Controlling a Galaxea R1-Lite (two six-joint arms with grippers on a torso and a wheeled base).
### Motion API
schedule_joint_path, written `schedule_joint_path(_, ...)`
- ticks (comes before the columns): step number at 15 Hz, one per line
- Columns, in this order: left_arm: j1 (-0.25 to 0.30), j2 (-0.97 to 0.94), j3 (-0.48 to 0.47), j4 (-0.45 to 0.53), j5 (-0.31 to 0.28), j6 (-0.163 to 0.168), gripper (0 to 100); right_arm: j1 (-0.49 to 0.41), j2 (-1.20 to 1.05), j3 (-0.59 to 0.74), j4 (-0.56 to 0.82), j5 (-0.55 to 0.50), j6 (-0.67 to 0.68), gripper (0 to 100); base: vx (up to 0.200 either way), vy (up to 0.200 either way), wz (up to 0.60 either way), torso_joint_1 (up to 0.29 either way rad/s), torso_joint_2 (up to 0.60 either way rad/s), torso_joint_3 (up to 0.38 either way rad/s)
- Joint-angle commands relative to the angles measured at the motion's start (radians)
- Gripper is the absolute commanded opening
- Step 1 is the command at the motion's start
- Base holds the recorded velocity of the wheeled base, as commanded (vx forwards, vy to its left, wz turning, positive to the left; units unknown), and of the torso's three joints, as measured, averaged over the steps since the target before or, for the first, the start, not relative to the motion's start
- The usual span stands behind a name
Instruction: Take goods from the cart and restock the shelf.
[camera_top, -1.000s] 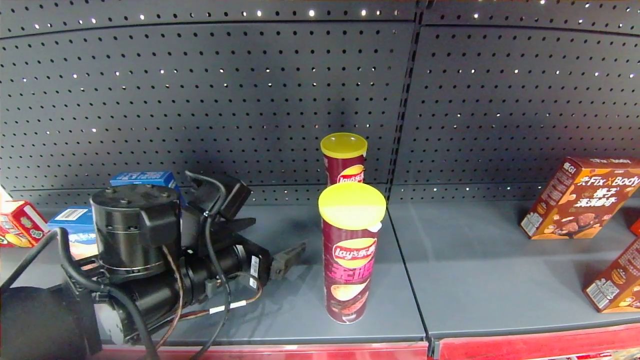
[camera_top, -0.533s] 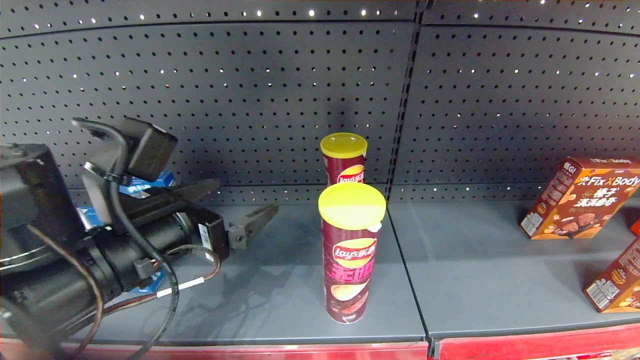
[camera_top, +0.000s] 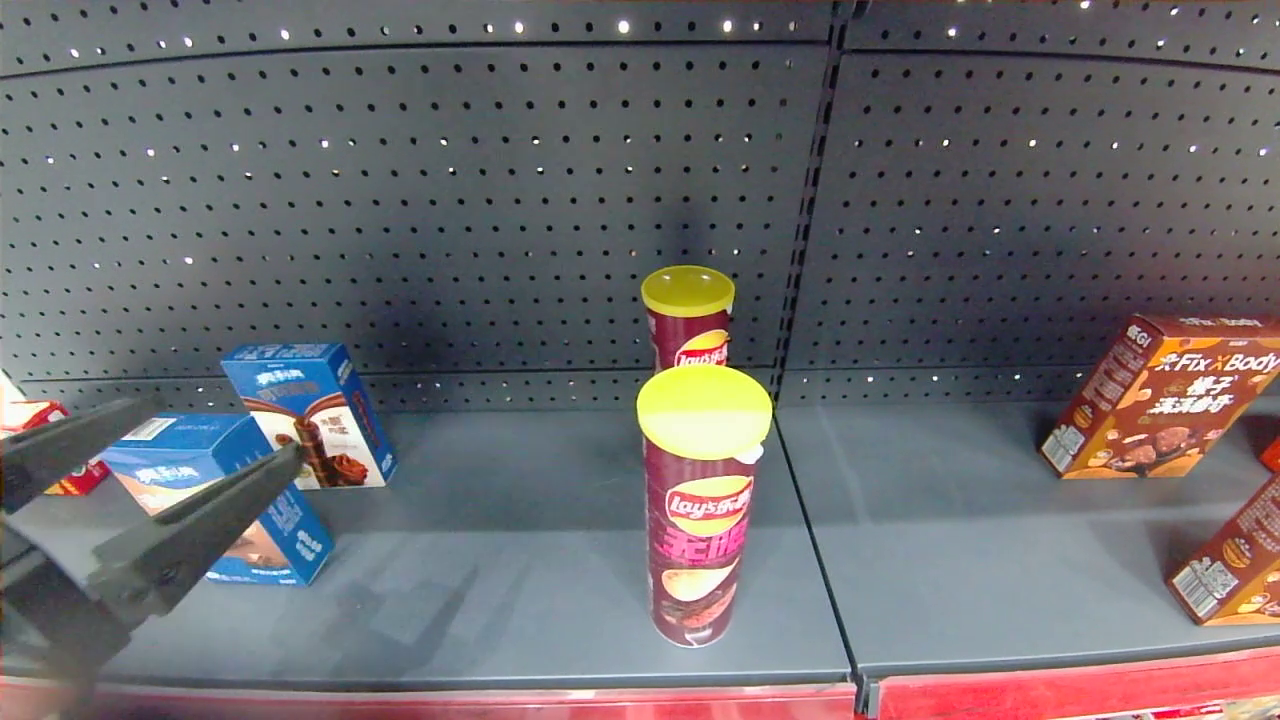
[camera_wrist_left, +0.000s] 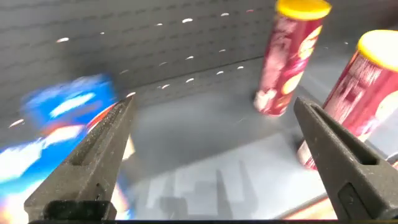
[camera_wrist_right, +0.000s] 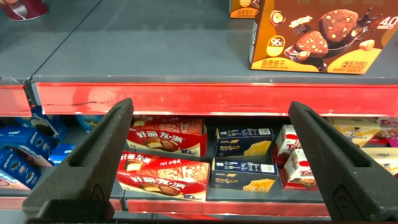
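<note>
Left gripper (camera_top: 228, 427) hangs released at the near left edge of the shelf (camera_top: 950, 540), jaws spread wide and holding nothing; the right gripper (camera_wrist_right: 210, 104) is likewise spread and bare, low in front of the red price rail (camera_wrist_right: 186, 96), facing a lower tier stocked with red pie boxes (camera_wrist_right: 165, 174). Behind the grey shelf stands a perforated back panel (camera_top: 400, 200). On the right bay lie 2 brown biscuit boxes, 1 leaning (camera_top: 1160, 395) and 1 cut off by the frame edge (camera_top: 1230, 560). On the left stand 2 blue biscuit boxes, the rear one (camera_top: 310, 415) upright and the nearer one (camera_top: 250, 520) partly covered by the left fingers. Between them, the 2 chip canisters stand upright in a file near the bay divider: the front canister (camera_top: 700, 520) close to the shelf lip, the rear canister (camera_top: 688, 320) behind it, well apart from the left gripper and to its right. Both look placed, so the next step is probably a fresh pick; the left arm is the nearer to this row. Where the cart stands, and what it holds, I cannot tell. The blue boxes are blurred in the left wrist view.
</note>
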Motion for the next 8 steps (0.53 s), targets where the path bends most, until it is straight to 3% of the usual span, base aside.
schedule_joint_path(1, 0.131, -0.303, 0.154, 0.082, -0.005, -0.003, 100, 0.000, 0.001, 0.000, 0.000, 0.000, 0.000, 100, 0.000, 0.000, 0.00, 0.000, 0.00, 0.000)
schedule_joint_path(3, 0.264, -0.523, 0.268, 0.196, -0.042, -0.017, 100, 0.000, 0.001, 0.000, 0.000, 0.000, 0.000, 100, 0.000, 0.000, 0.00, 0.000, 0.00, 0.000)
schedule_joint_path(4, 0.313, -0.647, 0.323, 0.265, -0.091, -0.017, 100, 0.000, 0.001, 0.000, 0.000, 0.000, 0.000, 100, 0.000, 0.000, 0.00, 0.000, 0.00, 0.000)
schedule_joint_path(5, 0.327, -0.682, 0.337, 0.285, -0.105, -0.017, 100, 0.000, 0.001, 0.000, 0.000, 0.000, 0.000, 100, 0.000, 0.000, 0.00, 0.000, 0.00, 0.000)
schedule_joint_path(6, 0.387, -0.883, 0.404, 0.412, -0.159, -0.009, 100, 0.000, 0.001, 0.000, 0.000, 0.000, 0.000, 100, 0.000, 0.000, 0.00, 0.000, 0.00, 0.000)
schedule_joint_path(8, 0.390, -0.879, 0.430, 0.427, -0.091, -0.014, 100, 0.000, 0.001, 0.000, 0.000, 0.000, 0.000, 100, 0.000, 0.000, 0.00, 0.000, 0.00, 0.000)
